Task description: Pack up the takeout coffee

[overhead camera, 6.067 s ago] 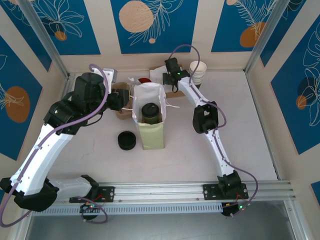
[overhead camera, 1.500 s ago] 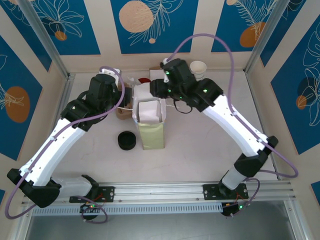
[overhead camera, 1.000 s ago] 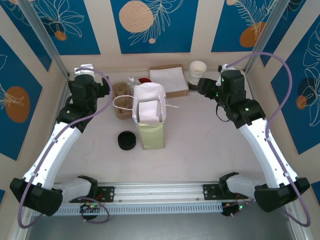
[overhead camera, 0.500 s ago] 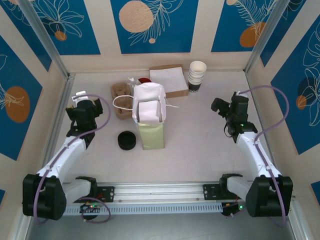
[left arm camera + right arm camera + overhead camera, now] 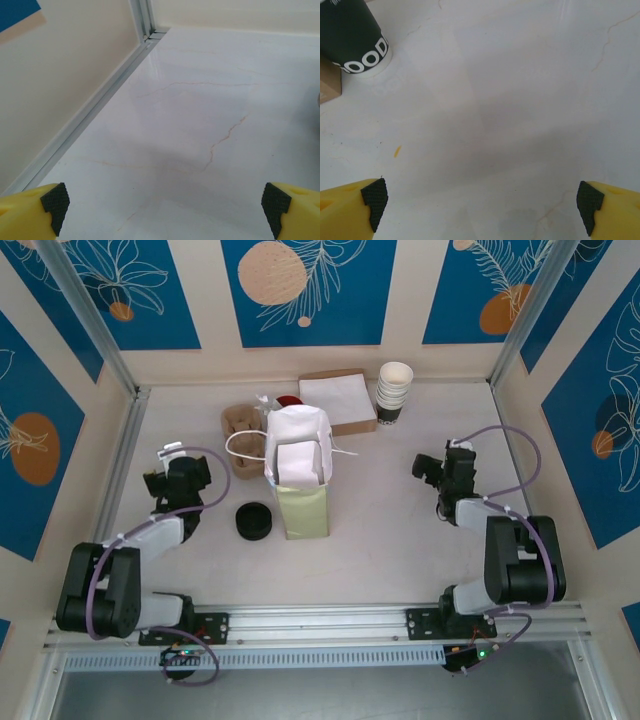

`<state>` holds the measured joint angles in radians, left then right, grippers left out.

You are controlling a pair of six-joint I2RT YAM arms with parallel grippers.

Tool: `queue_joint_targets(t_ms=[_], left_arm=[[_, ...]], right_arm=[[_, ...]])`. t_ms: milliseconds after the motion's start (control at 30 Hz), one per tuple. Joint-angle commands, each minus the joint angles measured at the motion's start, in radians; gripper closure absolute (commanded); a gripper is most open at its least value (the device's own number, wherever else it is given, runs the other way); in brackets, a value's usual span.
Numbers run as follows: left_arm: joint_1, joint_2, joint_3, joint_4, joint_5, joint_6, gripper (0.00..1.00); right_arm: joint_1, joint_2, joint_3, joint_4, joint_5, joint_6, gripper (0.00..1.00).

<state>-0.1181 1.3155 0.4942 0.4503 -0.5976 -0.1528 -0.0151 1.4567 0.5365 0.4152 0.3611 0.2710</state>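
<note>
The packing is judged to be finished, or nearly so. The paper bag (image 5: 302, 510) is stood upright in the middle, its open mouth topped by a white napkin (image 5: 297, 462). The takeout coffee is taken to be inside, hidden beneath the napkin. The left gripper (image 5: 164, 201) and right gripper (image 5: 482, 199) are held spread wide and empty over bare table (image 5: 200, 100), at the left and right sides, well apart from the bag. Little more is called for, unless the bag's top is to be folded shut.
</note>
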Motion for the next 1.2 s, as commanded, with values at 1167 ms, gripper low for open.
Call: queue_joint_targets(t_ms=[1167], left_arm=[[0.002, 0.224, -0.124, 0.447, 0.337, 0.174, 0.0]], right_arm=[[0.024, 0.067, -0.134, 0.419, -0.225, -0.159, 0.01]])
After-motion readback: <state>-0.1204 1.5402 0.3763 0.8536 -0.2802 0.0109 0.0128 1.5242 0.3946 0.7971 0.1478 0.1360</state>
